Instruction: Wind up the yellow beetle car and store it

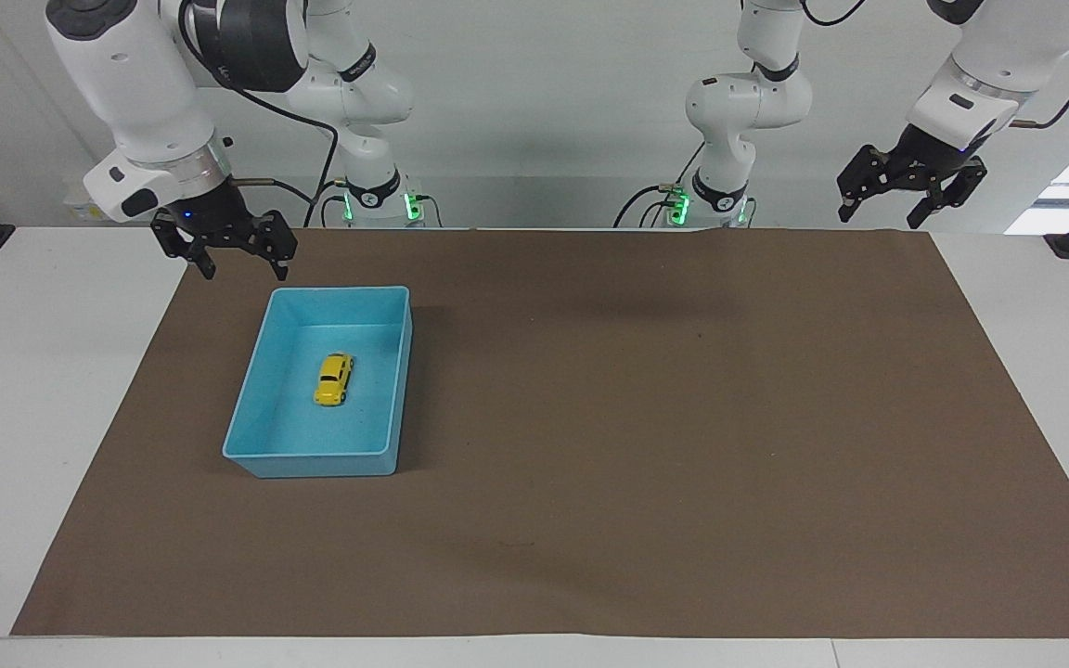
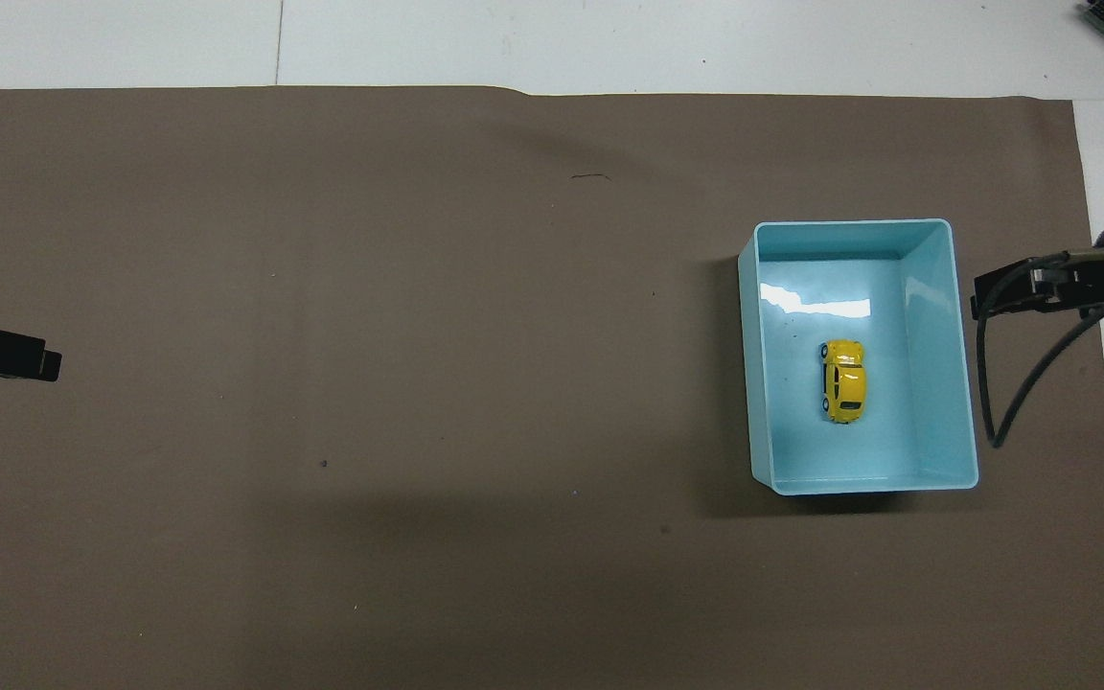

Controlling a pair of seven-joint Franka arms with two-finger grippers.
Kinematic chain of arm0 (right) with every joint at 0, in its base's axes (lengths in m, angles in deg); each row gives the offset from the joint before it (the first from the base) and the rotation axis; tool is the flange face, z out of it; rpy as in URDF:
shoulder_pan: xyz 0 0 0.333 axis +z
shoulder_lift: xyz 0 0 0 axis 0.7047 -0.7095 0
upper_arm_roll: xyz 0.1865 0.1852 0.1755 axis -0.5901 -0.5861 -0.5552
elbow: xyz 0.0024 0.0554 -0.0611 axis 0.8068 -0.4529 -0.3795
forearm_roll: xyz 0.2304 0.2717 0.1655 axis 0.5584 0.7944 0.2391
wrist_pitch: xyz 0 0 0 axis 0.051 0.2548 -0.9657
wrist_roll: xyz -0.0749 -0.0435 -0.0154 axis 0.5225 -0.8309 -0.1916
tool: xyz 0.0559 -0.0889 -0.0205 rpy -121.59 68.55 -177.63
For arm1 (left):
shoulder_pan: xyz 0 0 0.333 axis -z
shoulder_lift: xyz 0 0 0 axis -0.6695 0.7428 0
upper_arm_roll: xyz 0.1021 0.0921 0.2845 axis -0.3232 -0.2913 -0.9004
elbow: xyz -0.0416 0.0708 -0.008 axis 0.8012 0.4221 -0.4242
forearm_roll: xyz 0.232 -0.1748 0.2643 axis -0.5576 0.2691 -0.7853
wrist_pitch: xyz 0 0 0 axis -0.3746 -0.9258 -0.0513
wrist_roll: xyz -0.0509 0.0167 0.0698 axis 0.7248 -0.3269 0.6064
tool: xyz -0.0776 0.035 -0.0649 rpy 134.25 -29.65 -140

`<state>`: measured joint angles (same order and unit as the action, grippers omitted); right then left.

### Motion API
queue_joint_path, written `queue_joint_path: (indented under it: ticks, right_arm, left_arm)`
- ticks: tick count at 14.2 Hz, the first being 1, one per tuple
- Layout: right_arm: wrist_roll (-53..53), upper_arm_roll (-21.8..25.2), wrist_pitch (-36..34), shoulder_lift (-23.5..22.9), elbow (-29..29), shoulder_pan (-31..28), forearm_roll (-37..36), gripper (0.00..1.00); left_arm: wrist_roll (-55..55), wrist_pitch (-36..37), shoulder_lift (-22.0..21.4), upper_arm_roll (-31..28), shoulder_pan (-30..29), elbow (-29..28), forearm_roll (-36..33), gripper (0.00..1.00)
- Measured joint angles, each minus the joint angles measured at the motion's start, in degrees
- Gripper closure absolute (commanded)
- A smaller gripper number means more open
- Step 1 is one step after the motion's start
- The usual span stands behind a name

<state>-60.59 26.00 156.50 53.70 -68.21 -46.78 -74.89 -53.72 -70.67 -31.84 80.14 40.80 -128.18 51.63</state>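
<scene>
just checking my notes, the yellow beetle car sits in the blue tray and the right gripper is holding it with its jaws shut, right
Not quite. The yellow beetle car does sit in the blue tray, but the right gripper is not holding it. The facing view shows that gripper raised over the mat near the tray's corner closest to the robots, jaws open and empty, well apart from the car.

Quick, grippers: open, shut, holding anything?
Left gripper: jaws open, empty, raised at its end of the table.
Right gripper: jaws open, empty, raised beside the blue tray.
</scene>
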Motion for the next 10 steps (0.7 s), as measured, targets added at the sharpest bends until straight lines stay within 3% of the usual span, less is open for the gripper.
queue_joint_path:
  ticks: [10]
  right_arm:
    - [6.98,0.37,-8.81,0.85,4.61,-0.75,0.42,0.00]
  left_arm:
    - [0.01,0.01,0.00,0.00,0.00,0.00,0.00,0.00]
